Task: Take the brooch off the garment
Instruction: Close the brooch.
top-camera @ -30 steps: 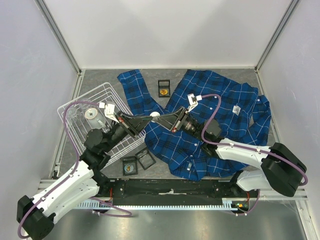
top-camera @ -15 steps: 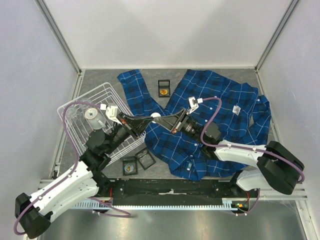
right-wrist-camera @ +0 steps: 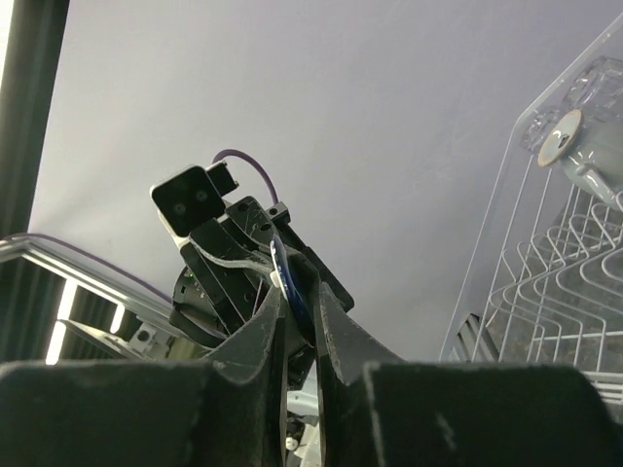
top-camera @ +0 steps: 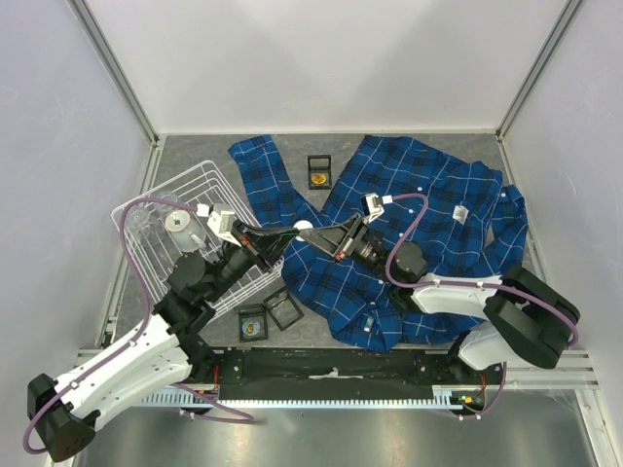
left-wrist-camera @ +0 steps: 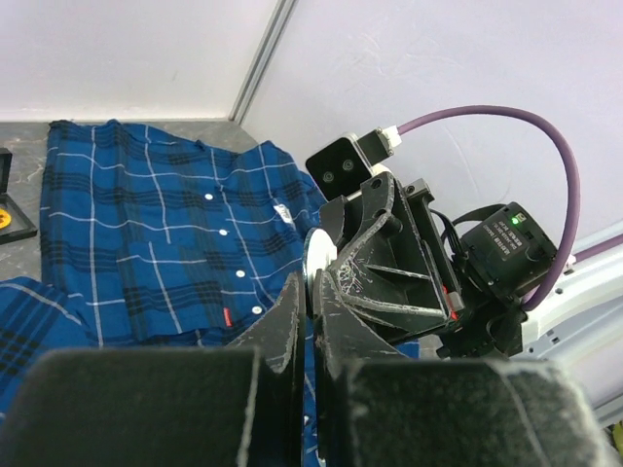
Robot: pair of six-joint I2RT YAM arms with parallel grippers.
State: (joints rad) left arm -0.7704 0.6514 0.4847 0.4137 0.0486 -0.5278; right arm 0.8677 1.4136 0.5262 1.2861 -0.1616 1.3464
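Brooch (left-wrist-camera: 312, 257) at frame centre, mostly hidden between left gripper (left-wrist-camera: 309, 292) and right gripper (right-wrist-camera: 297, 284), only a white rim clear.

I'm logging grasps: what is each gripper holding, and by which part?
The left gripper pinches the small round brooch by its rim. The right gripper also brackets it; whether it grips cannot be told.

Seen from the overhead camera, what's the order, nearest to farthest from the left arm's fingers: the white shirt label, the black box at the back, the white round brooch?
1. White round brooch, right at the left fingers.
2. Black box, at the back.
3. White shirt label, far right.
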